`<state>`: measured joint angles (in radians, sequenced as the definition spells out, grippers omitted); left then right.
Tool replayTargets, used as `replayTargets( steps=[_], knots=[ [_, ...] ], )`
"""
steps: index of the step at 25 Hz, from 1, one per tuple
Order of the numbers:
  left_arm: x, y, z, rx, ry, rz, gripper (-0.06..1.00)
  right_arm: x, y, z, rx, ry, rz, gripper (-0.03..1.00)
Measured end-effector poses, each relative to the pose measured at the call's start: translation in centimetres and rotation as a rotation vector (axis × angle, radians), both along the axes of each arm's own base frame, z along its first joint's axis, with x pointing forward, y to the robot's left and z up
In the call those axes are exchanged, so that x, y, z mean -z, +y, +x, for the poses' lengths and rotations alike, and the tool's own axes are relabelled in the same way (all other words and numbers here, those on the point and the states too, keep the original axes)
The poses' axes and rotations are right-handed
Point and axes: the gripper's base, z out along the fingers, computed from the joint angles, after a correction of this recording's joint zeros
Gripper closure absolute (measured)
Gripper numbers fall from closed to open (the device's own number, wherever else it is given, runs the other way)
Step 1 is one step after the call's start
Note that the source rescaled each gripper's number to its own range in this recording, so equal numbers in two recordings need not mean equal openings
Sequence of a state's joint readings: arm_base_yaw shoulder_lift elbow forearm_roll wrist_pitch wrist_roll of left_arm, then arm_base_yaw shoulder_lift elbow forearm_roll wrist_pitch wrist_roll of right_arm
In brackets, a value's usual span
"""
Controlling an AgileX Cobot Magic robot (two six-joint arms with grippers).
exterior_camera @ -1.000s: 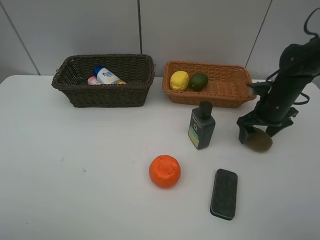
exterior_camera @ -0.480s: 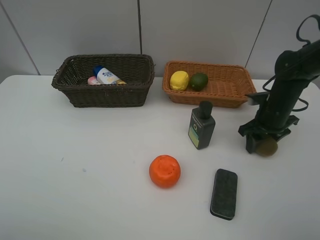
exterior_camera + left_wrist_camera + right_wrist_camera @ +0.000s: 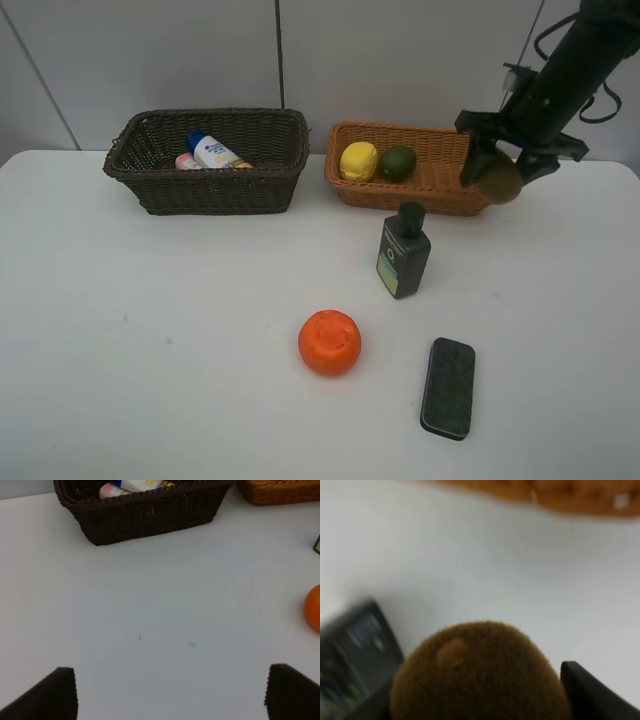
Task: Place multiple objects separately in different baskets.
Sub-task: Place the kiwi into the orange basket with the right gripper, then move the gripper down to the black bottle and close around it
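Black fingers of the left claw [image 3: 170,695] stand wide apart above the white surface [image 3: 150,330], gripping nothing, with the dark brown basket [image 3: 205,190] ahead of them. That basket sits at the back left of the surface, and a white blue-capped bottle [image 3: 212,152] lies inside it with a pink bottle [image 3: 185,161] just beside it. Nearer the front, around the middle, an orange fruit [image 3: 330,342] rests alone on the surface. Behind it and to the right stands the light orange-tan basket [image 3: 430,195], close beside the dark one but apart from it. In its left end a yellow fruit [image 3: 359,161] and a green fruit [image 3: 398,162] sit next to each other. In front of this basket a dark green bottle [image 3: 403,257] stands upright, and further forward a flat dark block [image 3: 448,387] lies on the surface. At the far right, the right claw [image 3: 497,170] is closed around a brown fruit [image 3: 499,180], held clear of the surface. In the high view the fruit overlaps the right end of the tan basket.
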<state>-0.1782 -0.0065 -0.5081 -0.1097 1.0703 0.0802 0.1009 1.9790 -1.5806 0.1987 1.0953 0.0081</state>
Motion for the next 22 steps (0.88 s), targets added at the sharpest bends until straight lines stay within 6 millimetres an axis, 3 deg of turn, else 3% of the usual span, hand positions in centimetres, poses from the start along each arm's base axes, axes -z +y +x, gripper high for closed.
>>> replayTargets(
  steps=[2, 4, 8, 10, 12, 14, 18, 22],
  knots=[
    [0.0, 0.0, 0.0, 0.000, 0.000, 0.000, -0.03, -1.7, 0.3, 2.1, 0.046, -0.141, 0.034, 0.55],
    [0.0, 0.0, 0.0, 0.000, 0.000, 0.000, -0.03, -2.2, 0.5, 3.9, 0.075, -0.248, 0.052, 0.55],
    [0.0, 0.0, 0.0, 0.000, 0.000, 0.000, -0.03, -0.2, 0.6, 6.4, 0.103, -0.341, 0.057, 0.55],
    [0.0, 0.0, 0.0, 0.000, 0.000, 0.000, -0.03, 1.4, 0.6, 6.9, 0.110, -0.336, 0.054, 0.44],
    [0.0, 0.0, 0.0, 0.000, 0.000, 0.000, -0.03, 2.4, 0.6, 7.3, 0.114, -0.329, 0.051, 0.19],
    [0.0, 0.0, 0.0, 0.000, 0.000, 0.000, -0.03, 2.9, 0.6, 7.3, 0.113, -0.319, 0.049, 0.05],
    [0.0, 0.0, 0.0, 0.000, 0.000, 0.001, -0.03, 2.6, 0.6, 6.9, 0.101, -0.275, 0.048, -0.01],
    [0.0, 0.0, 0.0, 0.000, 0.000, 0.001, -0.03, 0.2, 0.6, 4.9, 0.048, -0.155, 0.021, -0.01]
  ],
)
